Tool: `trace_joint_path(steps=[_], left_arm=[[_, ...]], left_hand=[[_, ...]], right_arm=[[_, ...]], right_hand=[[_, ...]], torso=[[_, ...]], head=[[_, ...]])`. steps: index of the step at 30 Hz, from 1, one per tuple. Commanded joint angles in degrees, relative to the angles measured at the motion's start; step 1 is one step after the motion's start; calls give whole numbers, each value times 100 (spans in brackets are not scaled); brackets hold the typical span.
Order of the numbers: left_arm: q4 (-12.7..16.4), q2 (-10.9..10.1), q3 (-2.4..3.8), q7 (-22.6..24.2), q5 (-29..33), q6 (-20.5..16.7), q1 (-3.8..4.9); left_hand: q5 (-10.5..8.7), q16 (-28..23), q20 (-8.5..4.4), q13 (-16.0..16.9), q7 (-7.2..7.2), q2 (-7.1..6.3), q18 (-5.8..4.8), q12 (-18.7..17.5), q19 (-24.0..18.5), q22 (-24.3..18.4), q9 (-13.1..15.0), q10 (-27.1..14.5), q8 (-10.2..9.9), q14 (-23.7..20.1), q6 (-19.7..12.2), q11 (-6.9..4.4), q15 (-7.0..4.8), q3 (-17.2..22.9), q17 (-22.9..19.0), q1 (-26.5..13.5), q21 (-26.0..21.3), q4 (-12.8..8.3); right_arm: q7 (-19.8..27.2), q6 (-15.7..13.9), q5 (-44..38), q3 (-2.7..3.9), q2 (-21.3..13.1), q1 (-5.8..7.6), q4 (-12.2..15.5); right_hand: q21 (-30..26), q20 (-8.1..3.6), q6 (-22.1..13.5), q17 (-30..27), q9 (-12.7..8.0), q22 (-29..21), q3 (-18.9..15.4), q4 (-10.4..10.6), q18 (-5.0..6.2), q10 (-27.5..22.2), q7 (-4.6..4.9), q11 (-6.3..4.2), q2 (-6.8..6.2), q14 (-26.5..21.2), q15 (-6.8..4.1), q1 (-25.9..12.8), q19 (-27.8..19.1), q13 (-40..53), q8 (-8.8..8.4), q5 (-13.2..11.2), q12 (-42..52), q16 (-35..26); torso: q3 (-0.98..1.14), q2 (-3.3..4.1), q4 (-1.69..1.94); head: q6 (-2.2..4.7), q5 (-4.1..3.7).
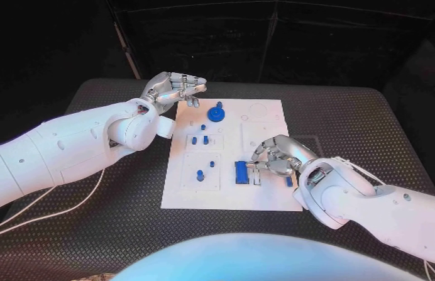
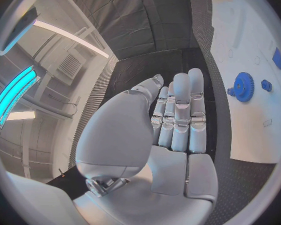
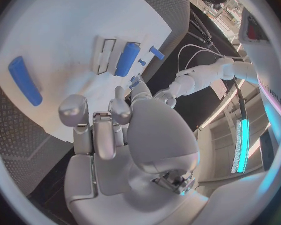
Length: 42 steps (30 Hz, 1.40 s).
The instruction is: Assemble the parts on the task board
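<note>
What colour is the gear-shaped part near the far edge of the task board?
Blue. The gear shows best in the left wrist view, lying on the white task board.

My two arms showing glossy white rounded shells, my left hand point(image 1: 174, 89) and right hand point(image 1: 277, 154) gleaming silver with segmented metal fingers, thin white cables trailing along both forearms.

Black ribbed table point(image 1: 109, 231), white task board point(image 1: 181, 196) flat at ctr, lengthwise

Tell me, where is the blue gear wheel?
In the head view, the blue gear lies near the far end of the white task board, just beside the left hand, which hovers by the board's far left corner.
</note>
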Motion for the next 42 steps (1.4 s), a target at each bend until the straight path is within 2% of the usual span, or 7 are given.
trace_joint_path(steps=[1,5,10,15,19,30,42], left_arm=[[10,-35,5,19,20,24,8],[0,-54,5,15,20,12,8],[-23,-39,4,11,20,8,8],[-35,-19,4,11,20,14,8],[-39,-5,4,13,20,19,8],[-63,30,3,-3,20,41,6],[-83,38,1,-14,20,49,-1]], left_hand=[[-16,-29,26,-7,31,53,76,38,-3,-8,-4,-42,-31,-28,-15,-8,5,-10,-6,11,-37,-10],[-17,-30,26,-7,31,54,77,40,-2,-10,-3,-43,-31,-28,-15,-8,5,-10,-7,13,-39,-11],[-17,-30,26,-7,31,55,77,42,-1,-11,-3,-44,-31,-28,-15,-7,5,-10,-7,15,-41,-13],[-17,-31,26,-7,31,55,77,42,-1,-12,-3,-44,-31,-28,-15,-7,5,-10,-7,15,-42,-13],[-18,-31,26,-7,31,54,77,43,-1,-13,-3,-44,-31,-28,-15,-7,5,-11,-7,16,-43,-14],[-22,-33,28,-6,33,54,76,49,2,-18,-2,-47,-29,-29,-12,-4,8,-24,-9,-4,-50,0],[-24,-34,29,-6,35,52,75,51,3,-22,-2,-51,-29,-29,-14,-2,10,-33,-9,-18,-55,8]], right_arm=[[788,-523,1584,11,-234,10,136],[898,-230,1855,18,-570,11,205],[858,275,1470,20,-886,11,121],[261,509,522,18,-1091,6,36],[-266,570,-62,15,-1148,1,33],[-909,1017,-839,7,-1068,-8,47],[-1024,1095,-1026,-3,-962,-90,145]], right_hand=[[-64,61,-135,488,-90,-99,-34,-20,49,-102,84,66,-5,395,79,-9,-62,-143,-218,133,-180,-32],[-102,84,-94,426,-105,-163,-56,-16,65,-119,88,75,6,382,92,-4,-94,-185,-258,177,-227,-63],[-103,93,119,390,-125,-139,-66,-50,69,-54,52,46,64,377,77,85,-74,-126,-305,308,-166,-88],[-80,51,425,417,-148,-75,-127,-69,59,-2,-33,-26,22,387,19,163,-23,-124,-354,790,-176,-84],[-59,21,565,426,-146,-25,-236,2,47,54,-68,-57,-50,390,-8,74,17,-109,-390,848,-168,-85],[-85,-2,701,393,-71,-39,-522,237,46,118,-103,-79,-194,386,-29,-206,23,-77,-416,614,-157,-111],[45,-16,751,584,-25,213,-571,297,-1,247,-126,-99,-203,429,-45,-216,160,154,-410,593,95,-20]], torso=[[-2,3,-15],[-7,-5,-14],[-18,-29,-56],[-17,-38,-97],[-14,-47,-117],[-18,-42,-93],[-22,-50,-99]], head=[[43,-29],[55,-97],[101,-187],[118,-306],[138,-386],[139,-422],[130,-383]])
